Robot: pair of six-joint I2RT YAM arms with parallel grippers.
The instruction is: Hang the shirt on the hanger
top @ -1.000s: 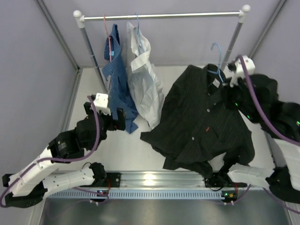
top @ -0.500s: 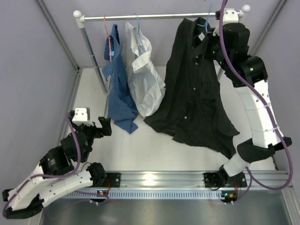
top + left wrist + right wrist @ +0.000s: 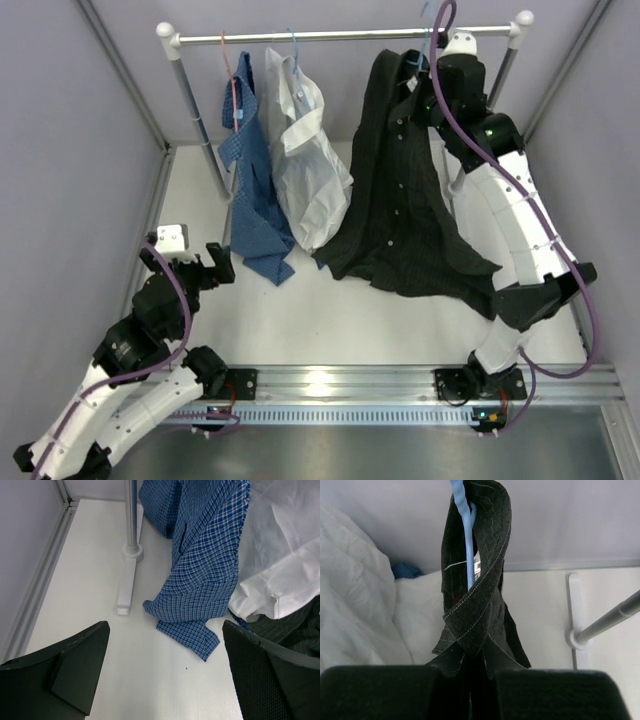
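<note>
Right arm, against half a second before: had moved left along the rail (image 3: 340, 35), so the shirt (image 3: 400, 180) hung straighter and narrower; the left arm had barely shifted.
Overhead, shirt: hung on the hanger (image 3: 416, 62) up by the rail, with its tail spread on the counter (image 3: 330, 310).
Overhead, right claw (image 3: 437, 72): sat at the collar; its grip could not be read from there.
Overhead, left claw (image 3: 212, 262): was low and well apart from the shirt.
Overhead, count: three shirts (the black one, a blue check shirt (image 3: 250, 170), a white shirt (image 3: 305, 150)); three hangers, counting a red hanger (image 3: 226, 55) and a blue hanger (image 3: 293, 48); one rail; two arms.
Left wrist, left claw (image 3: 165, 645): jaws were spread wide and held nothing, with the blue check hem just beyond them.
Right wrist, right claw (image 3: 467, 680): was pinched tight on the shirt's collar (image 3: 480, 605), the hanger wire (image 3: 465, 535) rising out of it.
Right wrist, hook: whether it sat over the rail could not be told.
Risk: letting go before the hook was seated would likely drop shirt and hanger together. The tail dragging on the counter might pull the shirt off one shoulder of the hanger.
</note>
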